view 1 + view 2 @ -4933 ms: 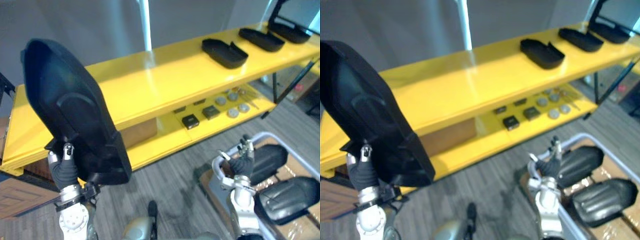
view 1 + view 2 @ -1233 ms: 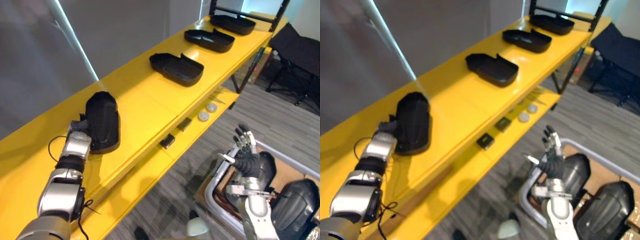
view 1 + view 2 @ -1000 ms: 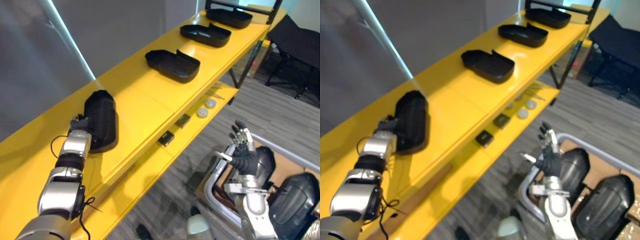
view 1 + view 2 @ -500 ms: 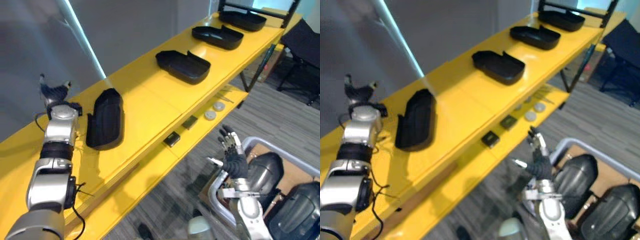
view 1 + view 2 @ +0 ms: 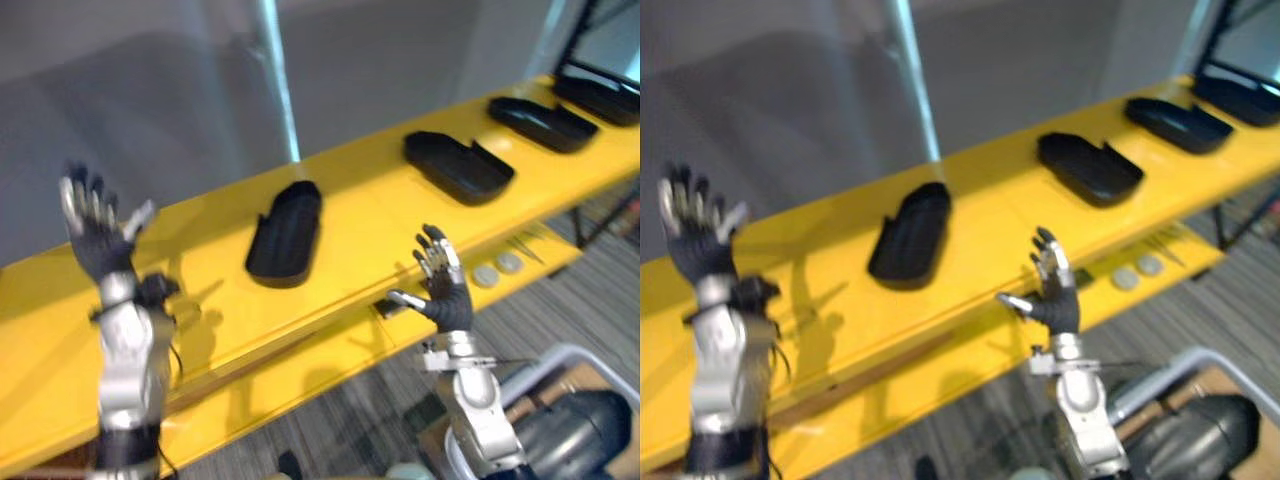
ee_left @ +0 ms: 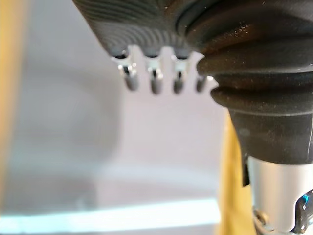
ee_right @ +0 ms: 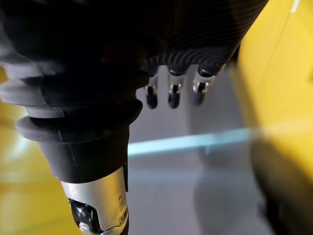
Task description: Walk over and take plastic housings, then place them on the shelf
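Several black plastic housings lie in a row on the yellow shelf (image 5: 360,215). The nearest housing (image 5: 286,233) rests open side up near the middle, with another housing (image 5: 458,166) to its right and two more (image 5: 540,122) farther right. My left hand (image 5: 97,235) is raised at the left, well apart from the nearest housing, fingers spread and empty. My right hand (image 5: 440,285) is raised in front of the shelf edge, fingers straight, holding nothing. Both wrist views show straight fingers (image 6: 154,81) with wall and parts of the yellow shelf behind them.
A lower yellow shelf (image 5: 500,280) carries small round parts (image 5: 497,267). A grey cart (image 5: 560,430) with more black housings stands on the floor at the lower right. A grey wall with a pale post (image 5: 278,80) backs the shelf.
My left hand has let go of the nearest housing and drawn back upward to the left. My right hand has risen. The camera has swung, shifting the whole shelf in view.
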Tool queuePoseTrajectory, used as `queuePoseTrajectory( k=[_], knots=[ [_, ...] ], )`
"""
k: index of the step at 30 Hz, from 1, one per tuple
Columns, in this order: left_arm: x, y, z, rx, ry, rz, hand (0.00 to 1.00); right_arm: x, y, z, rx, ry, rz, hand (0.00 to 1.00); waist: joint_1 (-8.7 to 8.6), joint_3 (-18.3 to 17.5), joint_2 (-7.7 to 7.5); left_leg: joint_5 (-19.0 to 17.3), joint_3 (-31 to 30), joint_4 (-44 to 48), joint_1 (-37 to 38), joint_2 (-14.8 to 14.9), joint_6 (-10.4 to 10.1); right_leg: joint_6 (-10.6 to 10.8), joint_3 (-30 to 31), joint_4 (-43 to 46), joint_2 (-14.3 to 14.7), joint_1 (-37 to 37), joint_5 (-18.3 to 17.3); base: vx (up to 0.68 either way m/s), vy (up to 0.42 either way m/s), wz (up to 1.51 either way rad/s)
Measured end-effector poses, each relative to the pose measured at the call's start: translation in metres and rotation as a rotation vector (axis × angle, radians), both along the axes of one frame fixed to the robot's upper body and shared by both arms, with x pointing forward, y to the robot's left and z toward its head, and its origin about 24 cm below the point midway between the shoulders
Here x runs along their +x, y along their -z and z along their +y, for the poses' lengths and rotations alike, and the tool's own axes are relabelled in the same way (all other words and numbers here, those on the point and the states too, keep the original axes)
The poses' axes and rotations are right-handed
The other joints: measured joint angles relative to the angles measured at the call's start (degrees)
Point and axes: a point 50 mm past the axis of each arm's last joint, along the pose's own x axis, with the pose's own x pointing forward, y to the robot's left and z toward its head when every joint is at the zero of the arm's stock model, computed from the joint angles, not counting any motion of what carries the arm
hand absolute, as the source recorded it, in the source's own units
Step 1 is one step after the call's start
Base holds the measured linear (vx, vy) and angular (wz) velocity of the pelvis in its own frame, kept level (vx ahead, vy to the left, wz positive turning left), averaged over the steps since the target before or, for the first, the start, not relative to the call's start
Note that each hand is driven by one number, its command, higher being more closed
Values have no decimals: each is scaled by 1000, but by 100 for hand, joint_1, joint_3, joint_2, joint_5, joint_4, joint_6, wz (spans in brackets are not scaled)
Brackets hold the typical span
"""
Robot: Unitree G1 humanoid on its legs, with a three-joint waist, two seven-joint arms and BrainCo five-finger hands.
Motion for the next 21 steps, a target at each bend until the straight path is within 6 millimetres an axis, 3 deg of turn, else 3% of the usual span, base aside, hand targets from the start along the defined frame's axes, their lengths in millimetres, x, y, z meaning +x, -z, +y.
queuePoseTrajectory(
  k=[4,10,17,21],
  knots=[
    [-30,25,7,-47,-115,121,0,16,-17,32,-15,-115,-32,0,345,-29,-66,107,-350,-33,-53,-58,-30,-33,-429,21,-6,158,-125,-106,-16,51],
    [-52,27,13,36,-159,101,0,38,-9,81,-38,-215,78,0,797,-168,-306,199,-753,-40,-292,-122,-47,-33,-905,-3,-12,204,-135,-45,0,38],
    [-38,25,-8,48,0,28,0,48,13,131,-47,-222,265,0,978,-155,-288,307,-949,-41,-422,-188,-43,-45,-1132,-4,-9,208,-133,-7,-7,18],
    [-24,35,-32,2,140,41,0,50,37,140,-98,-152,392,0,1048,-135,-255,319,-1007,-40,-455,-187,-49,-48,-1192,-4,-1,207,-135,-1,-15,6]
  ],
)
